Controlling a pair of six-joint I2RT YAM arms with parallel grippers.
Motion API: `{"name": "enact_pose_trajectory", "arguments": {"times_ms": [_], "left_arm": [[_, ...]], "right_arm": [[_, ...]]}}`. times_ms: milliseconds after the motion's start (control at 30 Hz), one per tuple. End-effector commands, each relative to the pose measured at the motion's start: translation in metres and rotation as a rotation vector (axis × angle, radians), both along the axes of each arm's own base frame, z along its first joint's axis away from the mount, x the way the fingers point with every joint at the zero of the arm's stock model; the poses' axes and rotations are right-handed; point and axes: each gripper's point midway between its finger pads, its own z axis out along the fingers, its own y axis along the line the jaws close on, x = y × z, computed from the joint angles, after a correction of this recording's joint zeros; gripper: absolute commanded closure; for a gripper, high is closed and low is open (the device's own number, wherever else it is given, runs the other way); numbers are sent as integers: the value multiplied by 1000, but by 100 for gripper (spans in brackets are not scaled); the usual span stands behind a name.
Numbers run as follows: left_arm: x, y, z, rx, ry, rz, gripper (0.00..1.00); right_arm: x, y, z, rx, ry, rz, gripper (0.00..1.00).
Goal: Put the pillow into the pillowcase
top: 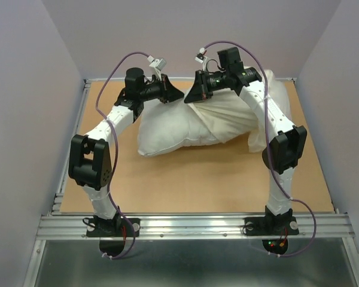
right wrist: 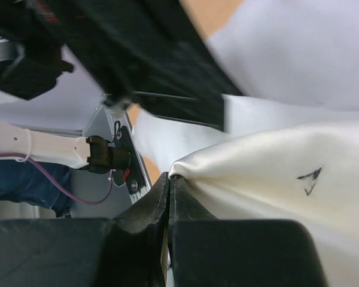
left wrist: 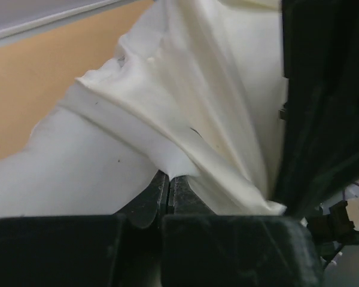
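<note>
The pillow point(top: 161, 136) lies across the middle of the table, its greyish-white left part bare. The cream pillowcase point(top: 227, 119) covers its right part, the open hem running near the middle. My left gripper point(top: 177, 94) and right gripper point(top: 190, 95) meet tip to tip at the far side of the pillow, both above the hem. In the left wrist view my left gripper point(left wrist: 169, 179) is shut on the pillowcase point(left wrist: 215, 89) edge, with the pillow point(left wrist: 78, 173) to its left. In the right wrist view my right gripper point(right wrist: 169, 178) is shut on a pinch of the pillowcase point(right wrist: 275, 173).
The tan table point(top: 197, 179) is walled in by grey panels at the left, right and back. A metal rail point(top: 197, 224) runs along the near edge. Purple cables loop over both arms. The right arm's elbow point(top: 285, 149) hangs beside the pillowcase's right end.
</note>
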Motion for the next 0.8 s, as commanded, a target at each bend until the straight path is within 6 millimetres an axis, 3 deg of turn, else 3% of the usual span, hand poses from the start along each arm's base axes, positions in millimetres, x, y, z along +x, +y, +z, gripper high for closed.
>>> {"name": "enact_pose_trajectory", "arguments": {"times_ms": [0, 133, 233, 300, 400, 433, 500, 567, 633, 667, 733, 767], "left_arm": [[-33, 0, 35, -97, -40, -36, 100], [-33, 7, -1, -42, 34, 11, 100], [-28, 14, -19, -6, 71, 53, 100], [-22, 22, -30, 24, 95, 98, 100], [-13, 40, -53, 49, 169, 179, 100], [-11, 45, -58, 55, 187, 198, 100], [-6, 56, -63, 66, 198, 244, 100], [1, 68, -65, 71, 201, 284, 100], [8, 76, -62, 70, 189, 308, 100], [13, 83, -62, 71, 189, 327, 100], [23, 92, -61, 71, 186, 361, 100], [30, 103, -62, 70, 191, 395, 100]], "right_arm": [[16, -20, -21, -17, 15, -44, 99], [9, -30, -46, -87, 9, -52, 95], [-12, -28, -58, -108, 34, -7, 89], [-23, -19, -56, -111, 12, 29, 87], [-20, -12, -39, -96, -39, 40, 64], [-18, -14, -28, -94, -61, 29, 43], [-3, -23, 4, -118, -183, -43, 23], [9, -51, 30, -198, -284, -161, 10], [19, -79, 34, -306, -376, -225, 7], [25, -109, 28, -419, -383, -315, 6], [28, -141, 10, -550, -373, -359, 7], [32, -173, -2, -662, -361, -408, 7]]}}
